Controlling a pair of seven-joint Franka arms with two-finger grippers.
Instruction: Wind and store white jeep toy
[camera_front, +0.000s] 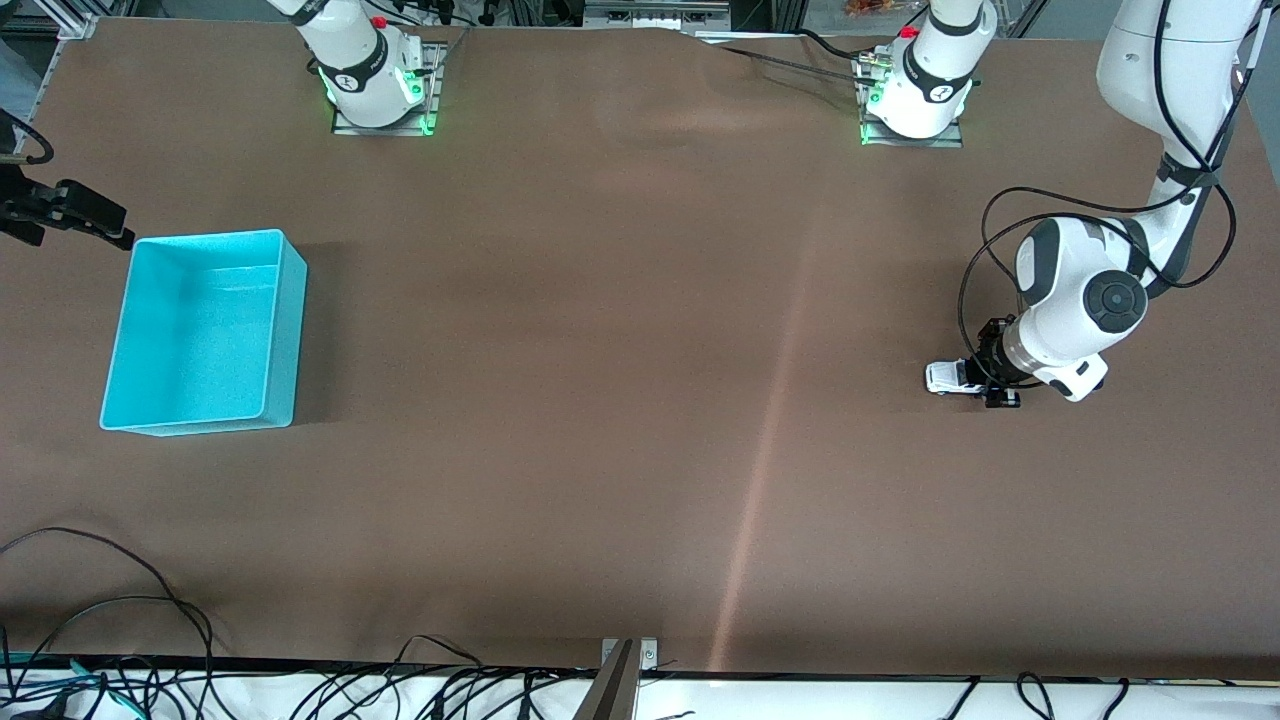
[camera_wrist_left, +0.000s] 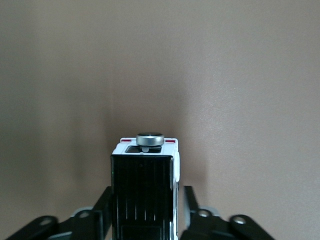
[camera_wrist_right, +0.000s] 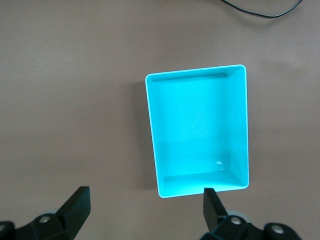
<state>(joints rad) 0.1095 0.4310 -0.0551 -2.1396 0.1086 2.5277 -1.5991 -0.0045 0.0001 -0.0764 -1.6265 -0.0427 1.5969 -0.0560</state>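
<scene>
The white jeep toy (camera_front: 945, 377) stands on the brown table toward the left arm's end. My left gripper (camera_front: 985, 385) is down at table level around it. In the left wrist view the white jeep toy (camera_wrist_left: 145, 180) shows its black roof and a silver knob at one end, and the black fingers (camera_wrist_left: 102, 205) are closing in on both of its sides. My right gripper (camera_front: 100, 222) hangs open over the table beside the turquoise bin (camera_front: 285, 330). In the right wrist view the right gripper (camera_wrist_right: 145, 200) holds nothing.
The turquoise bin (camera_wrist_right: 152, 135) has nothing in it and sits toward the right arm's end of the table. Loose black cables (camera_front: 120, 620) lie along the table edge nearest the front camera. Both arm bases (camera_front: 375, 80) stand along the farthest edge.
</scene>
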